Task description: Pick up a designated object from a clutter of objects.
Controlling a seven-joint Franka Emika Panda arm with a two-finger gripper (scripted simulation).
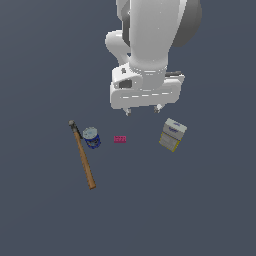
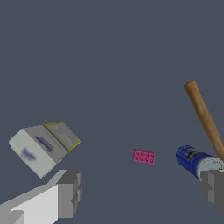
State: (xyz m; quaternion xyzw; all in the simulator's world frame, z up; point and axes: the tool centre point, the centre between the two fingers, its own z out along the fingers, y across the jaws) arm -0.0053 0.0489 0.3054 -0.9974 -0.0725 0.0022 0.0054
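1. 4 objects lie spread on the dark floor: a white and yellow box (image 1: pixel 173 134), a small pink brick (image 1: pixel 120 139), a blue can (image 1: pixel 92 137) and a wooden-handled hammer (image 1: pixel 83 156).
2. The box, the thing to lift, sits towards the exterior view's right, well apart from the brick and further still from the can and hammer. It stands upright on its end, skewed to the picture's edges, with a pale top face carrying a blue mark and yellow along its sides.
3. The gripper (image 1: pixel 143 108) hangs above the floor, up and to the exterior view's left of the box, touching nothing.
4. In the wrist view the 2 fingers (image 2: pixel 69 193) stand far apart at opposite sides of the frame with bare floor between them, so the jaws are wide and hold nothing.
5. Handling, as a judgement: the box looks like thin cardboard, probably light and fairly stiff, though its broad faces could dent under a hard squeeze. Its smooth printed skin may slip.
6. Best hold, as I judge it: come straight down over the middle, turn the wrist to match the skew, and close across the narrower span on the 2 opposite yellow sides.
7. Nothing crowds the box, so a clean descent looks possible.
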